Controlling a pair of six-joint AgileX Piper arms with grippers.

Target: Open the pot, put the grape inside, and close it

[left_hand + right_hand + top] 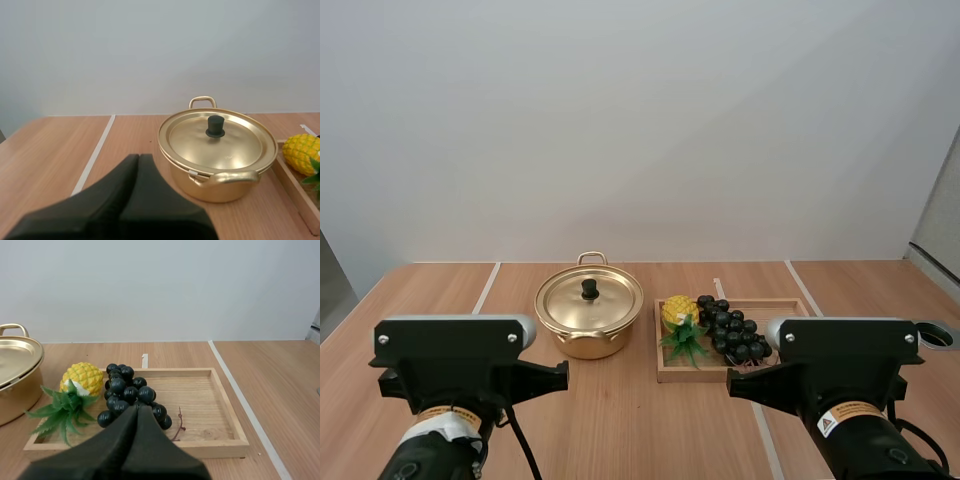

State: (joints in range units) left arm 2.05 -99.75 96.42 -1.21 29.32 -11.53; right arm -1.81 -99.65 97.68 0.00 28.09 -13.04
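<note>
A golden pot [588,318] [218,159] stands mid-table with its lid [217,139] on, a black knob [215,126] at the centre. To its right a bunch of dark grapes [731,328] [129,394] lies in a wooden tray [790,304] [212,415]. My left gripper [139,159] is shut, short of the pot on its near left side. My right gripper [138,409] is shut too, its tips just short of the grapes' near side. Both arms sit at the table's near edge.
A small toy pineapple [682,322] [75,390] with green leaves lies in the tray's left end, between the grapes and the pot. The tray's right half is bare wood. White lines [486,287] run across the tabletop.
</note>
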